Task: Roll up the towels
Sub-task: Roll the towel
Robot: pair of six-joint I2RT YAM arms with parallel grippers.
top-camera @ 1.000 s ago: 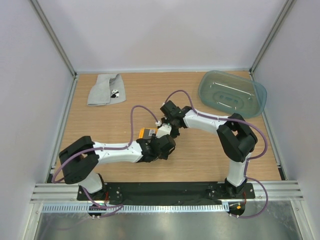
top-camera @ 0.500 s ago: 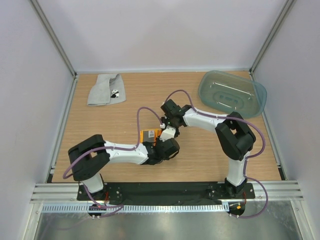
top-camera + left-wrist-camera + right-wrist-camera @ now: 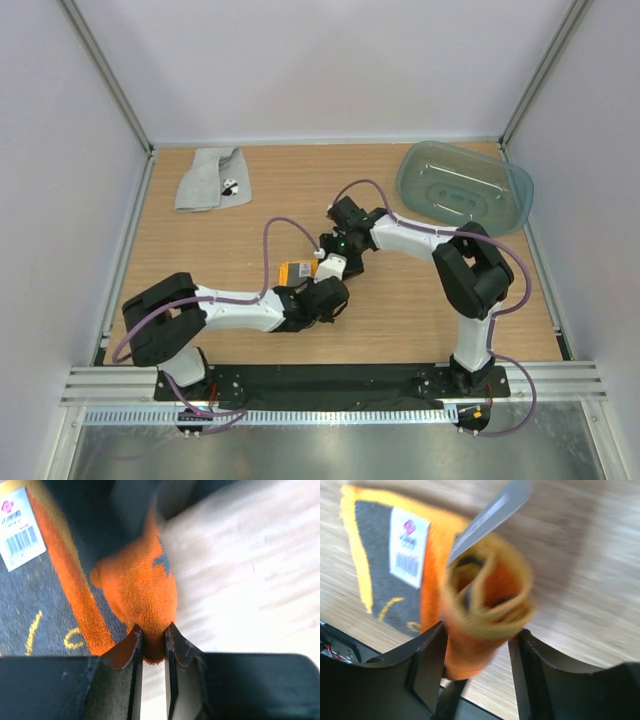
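Well away from the blue-green plastic tub (image 3: 463, 186), nearer the arms and off to its left, the orange towel (image 3: 297, 268) with the dark grey pattern lies on the tabletop (image 3: 420, 310). It is partly rolled, and its white barcode label (image 3: 409, 547) faces up on the flat part. The left claw (image 3: 153, 630) is pinched tight on an orange fold of it, while the right claw (image 3: 477, 635) stands spread open on either side of the rolled end. The light grey towel (image 3: 210, 178) lies crumpled far to the tub's left, along the same far side of the tabletop as the tub.
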